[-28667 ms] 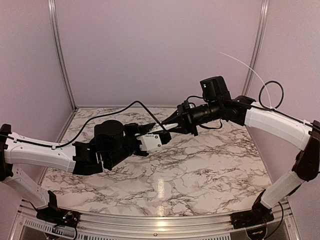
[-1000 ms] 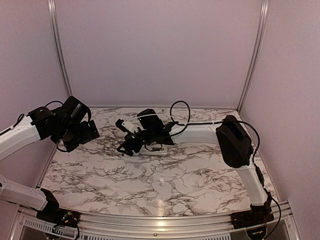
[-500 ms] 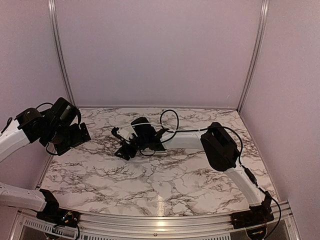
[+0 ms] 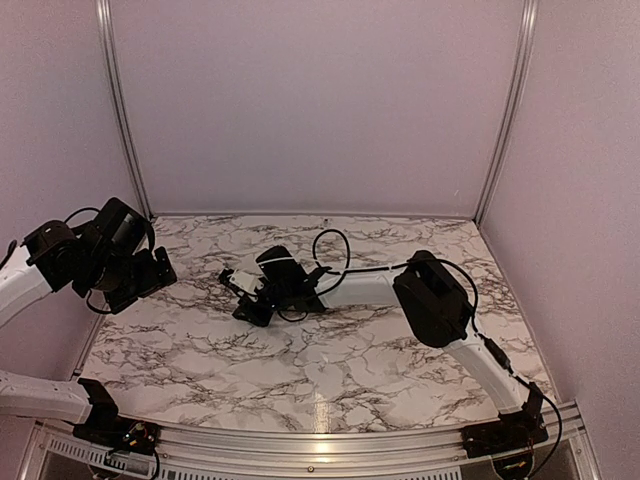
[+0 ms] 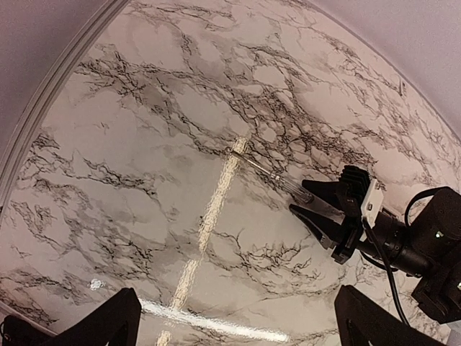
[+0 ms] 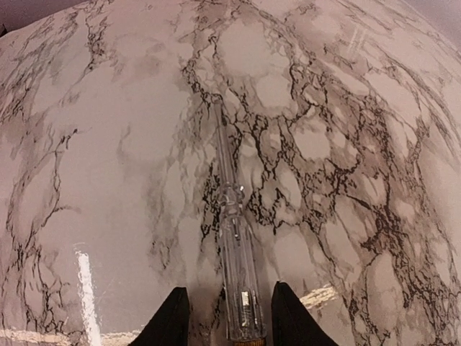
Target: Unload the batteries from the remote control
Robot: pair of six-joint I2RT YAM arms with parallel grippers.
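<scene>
**Hazard notice: right-hand pickup of the screwdriver**

1. Nearest position. My right gripper (image 6: 227, 299) is low over the marble table (image 6: 108, 144), left of centre. Its jaws stand partly apart, one on each side of the butt end of a clear-handled screwdriver (image 6: 234, 238). A gap shows on both sides, so I hold nothing yet.
2. Slip risk. The handle is round and smooth and lies flat. If one pad meets it before the other, I expect it to roll or skid aside.
3. Droop risk. The jaws stand at the very end of the handle, with the thin shaft reaching away towards the far side. A pinch this far back is likely to let the tip sag or swing when I lift.
4. Scrape risk. My fingertips (image 6: 173, 317) sit close to the tabletop and may drag on it.
5. Far left. My left gripper (image 5: 236, 292) hangs spread wide and empty, well apart from the tool.
6. Task items. I cannot find the remote control or the batteries in any view. With nothing steadying the remote control, prying could push it away.
</scene>
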